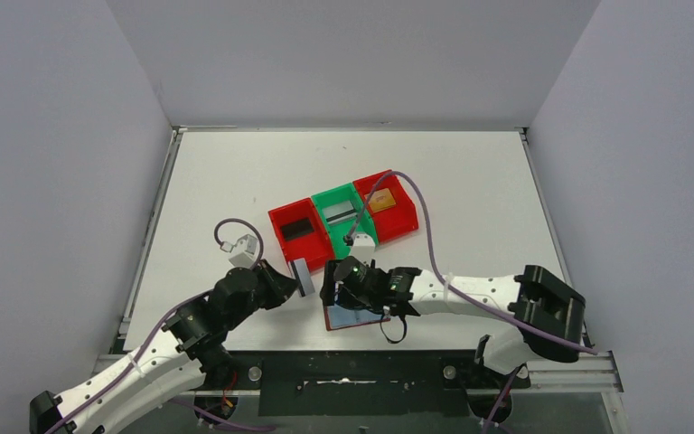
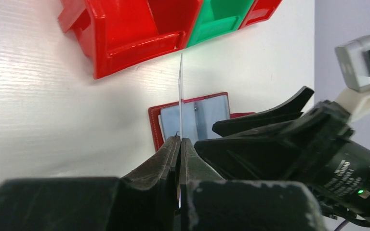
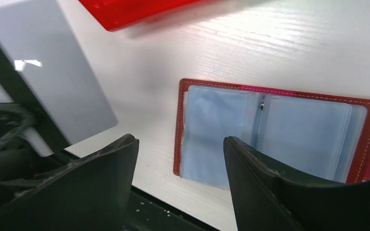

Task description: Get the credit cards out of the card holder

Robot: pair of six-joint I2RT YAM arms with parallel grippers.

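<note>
While my left gripper (image 2: 179,144) pinches: silver-grey card (image 2: 180,96) clamped by one long edge, edge-up, long axis pointing away toward the bins.
Right gripper (image 3: 179,142): jaws apart, empty, hovering over the card holder (image 3: 270,134).
Card holder: open flat by the table's (image 1: 217,181) near edge, long side left to right, just right of my left jaws; whether its pockets are empty I cannot tell.
Beyond: left red bin (image 1: 307,251) nearest my held card, green bin (image 1: 330,196) next; bare table between.
</note>
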